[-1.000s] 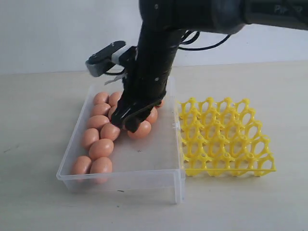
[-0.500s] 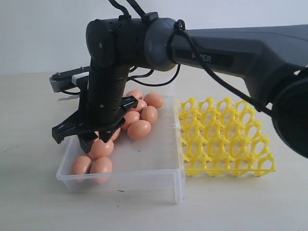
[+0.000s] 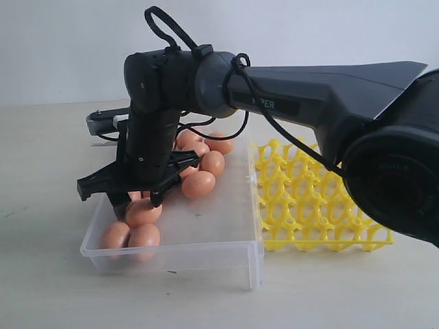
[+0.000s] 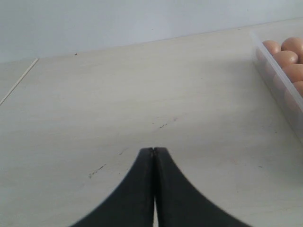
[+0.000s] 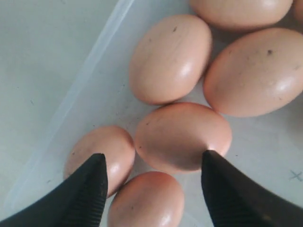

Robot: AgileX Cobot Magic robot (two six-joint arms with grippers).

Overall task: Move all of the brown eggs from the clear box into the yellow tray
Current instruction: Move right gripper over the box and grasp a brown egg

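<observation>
The right gripper (image 3: 137, 202) hangs over the near left part of the clear box (image 3: 206, 245), its jaws spread wide. A second ago it stood further back, over the middle of the heap, with the jaws narrower. In the right wrist view the right gripper (image 5: 152, 158) straddles one of the brown eggs (image 5: 182, 137). One tip is at that egg's side, the other over a neighbouring egg by the box wall, and neither clamps anything. All the brown eggs (image 3: 199, 184) in view lie inside the clear box, as before. The yellow tray (image 3: 322, 199) sits just beside the box on the tabletop (image 3: 48, 288), unmoved. The left gripper (image 4: 153, 150) is over bare tabletop, jaws pressed together
</observation>
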